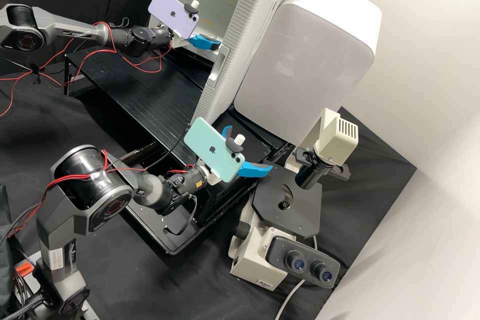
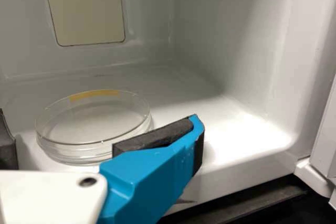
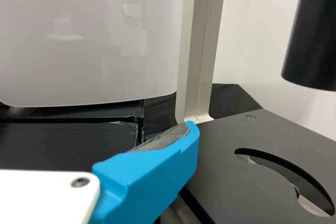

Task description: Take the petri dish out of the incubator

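Black counter (image 1: 150, 95) carries a white incubator (image 1: 260, 15) standing open, with a microscope (image 1: 285, 230) beside it. In the high view the left end effector (image 1: 206, 41) sits at the incubator's open mouth. The right end effector (image 1: 245, 157) hangs well apart from that opening, just over the edge of the microscope stage (image 1: 287, 200), its blue fingers apparently spread and holding nothing.

In the left wrist view the petri dish (image 2: 92, 124) rests on the chamber floor (image 2: 241, 129), just ahead of the left end effector and between its spread fingers (image 2: 157, 166). Whether a pad touches the rim I cannot tell; nothing is pinched.

In the right wrist view the stage lies just beneath that end effector's finger, with white incubator wall ahead.

As I judge it, opening the incubator and reaching in are done. Closing on the dish, lifting it and drawing it out are left.
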Tool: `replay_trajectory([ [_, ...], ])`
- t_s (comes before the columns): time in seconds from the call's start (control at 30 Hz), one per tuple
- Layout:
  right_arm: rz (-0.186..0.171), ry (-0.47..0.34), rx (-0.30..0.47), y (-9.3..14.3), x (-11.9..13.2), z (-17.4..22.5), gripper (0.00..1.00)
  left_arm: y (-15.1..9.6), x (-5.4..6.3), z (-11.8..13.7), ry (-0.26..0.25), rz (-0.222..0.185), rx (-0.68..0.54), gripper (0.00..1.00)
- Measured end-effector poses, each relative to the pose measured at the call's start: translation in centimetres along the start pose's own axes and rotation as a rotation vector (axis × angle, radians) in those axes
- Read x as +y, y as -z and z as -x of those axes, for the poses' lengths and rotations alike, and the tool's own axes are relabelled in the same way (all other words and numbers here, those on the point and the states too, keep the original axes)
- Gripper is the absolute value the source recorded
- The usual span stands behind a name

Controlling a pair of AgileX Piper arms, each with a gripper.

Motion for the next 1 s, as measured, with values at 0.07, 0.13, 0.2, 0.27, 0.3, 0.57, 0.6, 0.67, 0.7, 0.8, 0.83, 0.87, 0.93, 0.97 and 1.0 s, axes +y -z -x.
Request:
replay_trajectory([
  [0.07,0.0,0.0,0.0,0.0,0.0,0.0,1.0,0.0,0.0,0.0,0.0,0.0,0.0,0.0],
  [0.13,0.0,0.0,0.0,0.0,0.0,0.0,1.0,0.0,0.0,0.0,0.0,0.0,0.0,0.0],
  [0.2,0.0,0.0,0.0,0.0,0.0,0.0,1.0,0.0,0.0,0.0,0.0,0.0,0.0,0.0],
  [0.27,0.0,0.0,0.0,0.0,0.0,0.0,1.0,0.0,0.0,0.0,0.0,0.0,0.0,0.0],
  [0.3,0.0,0.0,0.0,0.0,0.0,0.0,1.0,0.0,0.0,0.0,0.0,0.0,0.0,0.0],
  [0.57,0.0,0.0,0.0,0.0,0.0,0.0,1.0,0.0,0.0,0.0,0.0,0.0,0.0,0.0],
  [0.6,0.0,0.0,0.0,0.0,0.0,0.0,1.0,0.0,0.0,0.0,0.0,0.0,0.0,0.0],
  [0.67,0.0,0.0,0.0,0.0,0.0,0.0,1.0,0.0,0.0,0.0,0.0,0.0,0.0,0.0],
  [0.7,0.0,0.0,0.0,0.0,0.0,0.0,1.0,0.0,0.0,0.0,0.0,0.0,0.0,0.0],
  [0.8,0.0,0.0,0.0,0.0,0.0,0.0,1.0,-0.02,-0.01,0.0,0.001,0.0,-0.002,0.0],
  [0.83,0.0,0.0,0.0,0.0,0.0,0.0,1.0,-0.08,-0.03,0.0,0.004,0.0,-0.008,0.0],
  [0.87,0.0,0.0,0.0,0.0,0.0,0.0,1.0,-0.1,-0.04,0.0,0.005,0.0,-0.011,0.0],
  [0.93,0.0,0.0,0.0,0.0,0.0,0.0,1.0,-0.15,-0.06,0.0,0.007,0.0,-0.017,0.0],
  [0.97,0.0,0.0,0.0,0.0,0.0,0.0,1.0,-0.17,-0.07,0.0,0.008,0.0,-0.018,0.0],
  [1.0,0.0,0.0,0.0,0.0,0.0,0.0,1.0,-0.17,-0.07,0.0,0.008,0.0,-0.018,0.0],
])
